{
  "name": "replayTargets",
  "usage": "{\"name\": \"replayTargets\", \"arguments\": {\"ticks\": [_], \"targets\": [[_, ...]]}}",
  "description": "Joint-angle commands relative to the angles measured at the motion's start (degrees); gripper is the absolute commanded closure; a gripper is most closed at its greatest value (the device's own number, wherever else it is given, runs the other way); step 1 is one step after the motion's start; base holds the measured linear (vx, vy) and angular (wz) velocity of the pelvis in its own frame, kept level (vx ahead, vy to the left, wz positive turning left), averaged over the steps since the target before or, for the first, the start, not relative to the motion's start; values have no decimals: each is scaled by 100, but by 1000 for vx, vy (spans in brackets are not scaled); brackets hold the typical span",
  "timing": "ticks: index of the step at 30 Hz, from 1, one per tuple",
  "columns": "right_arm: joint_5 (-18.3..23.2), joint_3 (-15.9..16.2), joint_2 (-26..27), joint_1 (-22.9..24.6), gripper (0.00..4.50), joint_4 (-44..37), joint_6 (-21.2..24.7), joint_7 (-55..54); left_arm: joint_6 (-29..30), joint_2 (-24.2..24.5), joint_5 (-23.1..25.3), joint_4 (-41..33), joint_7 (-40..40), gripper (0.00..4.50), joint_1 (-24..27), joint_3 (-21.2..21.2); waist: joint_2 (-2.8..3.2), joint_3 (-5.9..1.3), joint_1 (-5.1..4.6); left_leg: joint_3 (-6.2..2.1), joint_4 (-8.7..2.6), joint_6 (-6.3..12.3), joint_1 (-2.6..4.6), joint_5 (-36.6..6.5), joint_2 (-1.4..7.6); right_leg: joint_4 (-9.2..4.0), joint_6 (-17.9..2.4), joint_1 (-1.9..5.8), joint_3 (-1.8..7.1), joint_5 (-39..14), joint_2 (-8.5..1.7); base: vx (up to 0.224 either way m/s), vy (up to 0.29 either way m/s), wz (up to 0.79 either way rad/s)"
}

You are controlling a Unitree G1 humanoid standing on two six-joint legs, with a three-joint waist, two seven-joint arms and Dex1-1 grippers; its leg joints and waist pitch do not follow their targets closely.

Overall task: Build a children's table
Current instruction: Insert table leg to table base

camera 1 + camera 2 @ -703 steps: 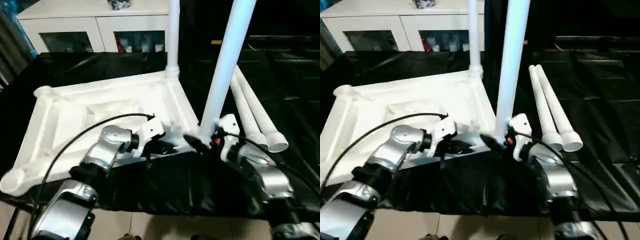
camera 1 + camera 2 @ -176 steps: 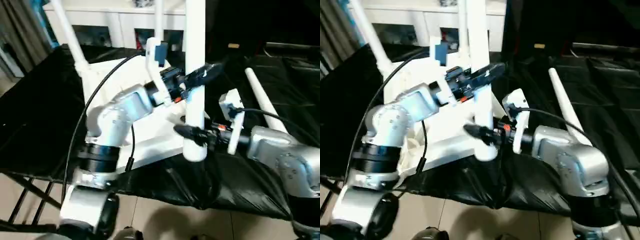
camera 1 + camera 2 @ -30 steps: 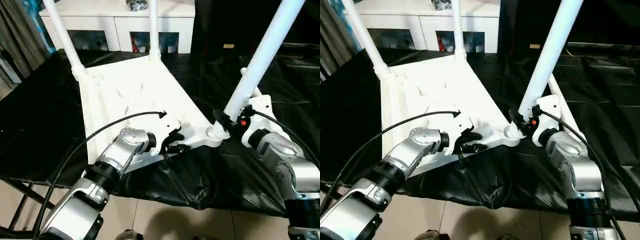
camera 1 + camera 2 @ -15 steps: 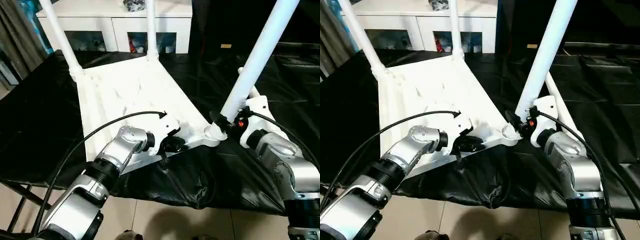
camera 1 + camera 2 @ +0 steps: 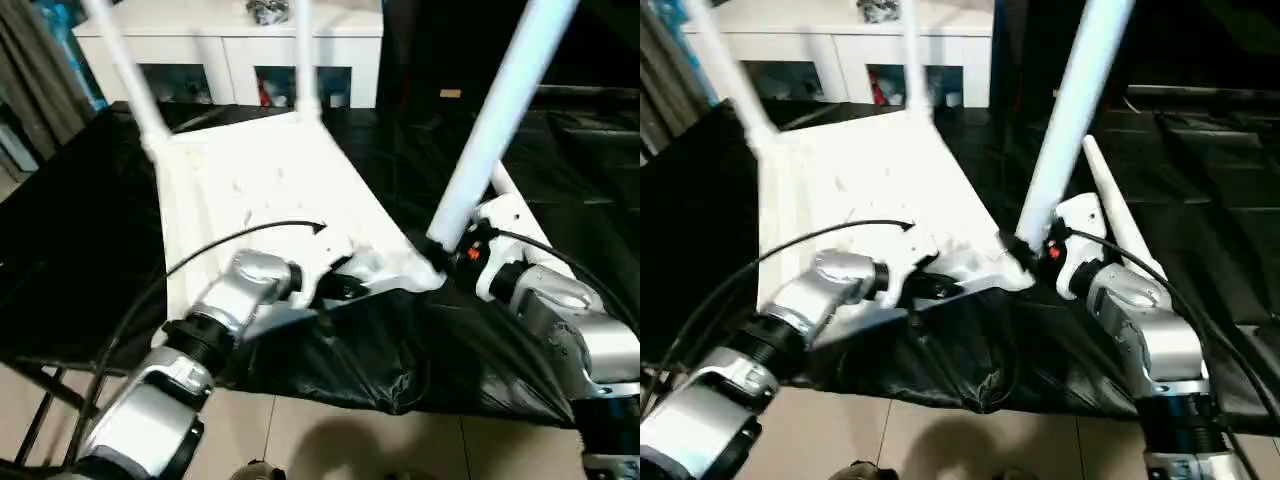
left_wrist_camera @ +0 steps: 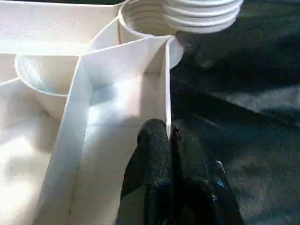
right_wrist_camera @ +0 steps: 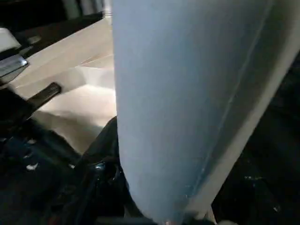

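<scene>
Silver forearms (image 5: 235,295), black cables (image 5: 230,240), black fingers (image 6: 154,154)

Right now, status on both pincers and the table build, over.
Left pincer shut on the tabletop's edge wall. Right pincer clamped on the third leg at its near corner socket. Fourth leg loose on the black cloth behind.

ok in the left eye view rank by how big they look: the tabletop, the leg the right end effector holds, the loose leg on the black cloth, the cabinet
1. tabletop
2. cabinet, cut off at the top edge
3. held leg, though it is nearest the camera, which enlarges it
4. loose leg, mostly hidden
</scene>
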Motion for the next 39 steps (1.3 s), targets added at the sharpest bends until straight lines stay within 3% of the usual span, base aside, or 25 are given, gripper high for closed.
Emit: {"name": "replayTargets", "arguments": {"ticks": [1,4,5,7,9,12,14,22,31,39], "targets": [[50,-6,-76,-109,261,39,34,114,-401,88,-59,-170,-490,450,110,-87,-145,-410,-4,-169,-493,63,150,-1893,256,-571,-958,235,204,-2437,-315,0,0,0],[85,65,-151,-110,261,49,139,307,-678,335,-127,-551,-1123,450,348,-248,-103,-441,27,-176,-487,79,139,-1701,279,-493,-1115,253,226,-1986,-343,0,0,0],[90,87,-168,-101,261,42,152,350,-667,375,-118,-600,-1181,450,378,-273,-92,-441,35,-144,-479,107,169,-1657,281,-486,-1200,223,233,-1824,-323,0,0,0],[117,145,-189,-65,261,18,210,448,-785,465,-109,-688,-1325,450,464,-296,-115,-445,51,-130,-476,122,183,-1611,289,-476,-1254,218,240,-1707,-317,0,0,0],[159,196,-209,-28,261,-9,313,525,-756,486,-93,-685,-1311,450,492,-263,-101,-446,107,-122,-477,155,167,-1462,294,-438,-1299,243,239,-1540,-324,0,0,0],[210,297,-236,56,261,-83,426,660,-789,490,-9,-559,-1221,450,471,-222,-107,-432,145,-120,-483,115,169,-1511,292,-454,-1256,245,242,-1700,-337,0,0,0],[319,351,-238,156,261,-222,551,775,-806,486,16,-463,-1203,450,452,-185,-132,-400,138,-128,-503,47,172,-1711,286,-501,-1134,234,241,-2096,-341,0,0,0],[279,446,-353,225,261,-351,687,897,-894,534,10,-501,-1366,450,479,-137,-130,-397,127,-145,-519,-52,189,-1870,287,-528,-1024,216,251,-2339,-349,0,0,0],[137,388,-277,199,261,-41,380,790,-856,519,-2,-479,-1465,450,421,-122,-118,-404,131,-142,-516,-27,180,-1806,285,-517,-1084,220,249,-2164,-348,0,0,0],[430,174,-100,313,261,150,367,855,-836,485,35,-438,-1428,450,384,-65,-114,-402,125,-146,-530,-48,189,-1908,293,-520,-1105,221,248,-2166,-347,0,0,0]]}}
